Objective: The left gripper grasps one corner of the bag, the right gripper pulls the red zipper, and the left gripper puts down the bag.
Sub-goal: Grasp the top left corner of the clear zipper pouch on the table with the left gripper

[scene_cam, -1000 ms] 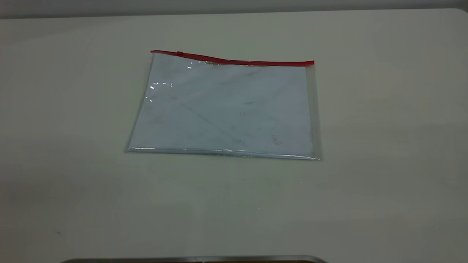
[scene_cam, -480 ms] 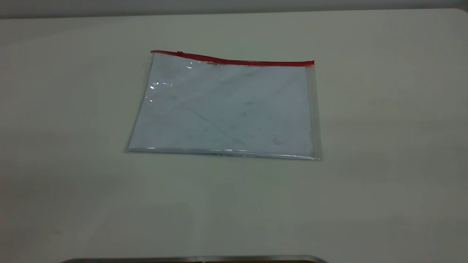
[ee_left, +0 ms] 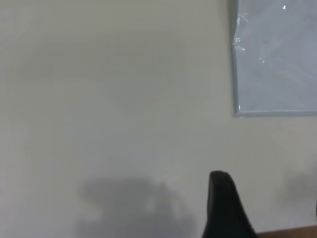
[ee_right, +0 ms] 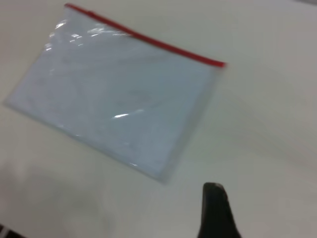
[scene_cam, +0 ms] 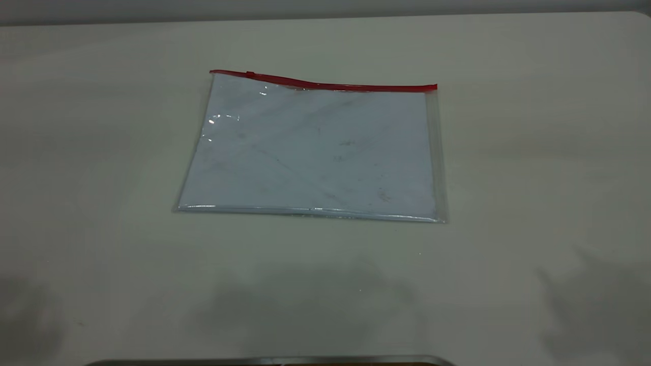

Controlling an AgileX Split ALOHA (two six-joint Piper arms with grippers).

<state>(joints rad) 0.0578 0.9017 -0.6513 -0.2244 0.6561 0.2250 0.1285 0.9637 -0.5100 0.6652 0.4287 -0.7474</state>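
The bag (scene_cam: pixel 310 152) lies flat on the table, a clear pouch with white sheets inside. Along its far long edge runs the red zipper (scene_cam: pixel 330 85), with the small slider tab (scene_cam: pixel 249 74) near the far left corner. Neither gripper shows in the exterior view. In the left wrist view my left gripper (ee_left: pixel 270 196) is open over bare table, short of a near corner of the bag (ee_left: pixel 277 59). In the right wrist view my right gripper (ee_right: pixel 265 198) hangs open and empty, apart from the bag (ee_right: pixel 119 94) and the red zipper (ee_right: pixel 148 37); only one finger (ee_right: pixel 214 210) shows.
The pale table (scene_cam: pixel 508 152) spreads wide on every side of the bag. A dark metal edge (scene_cam: pixel 269 361) runs along the near border of the exterior view. Soft shadows lie on the near part of the table.
Shadows have spread over the near table at the left, the middle and the right. The bag has not moved.
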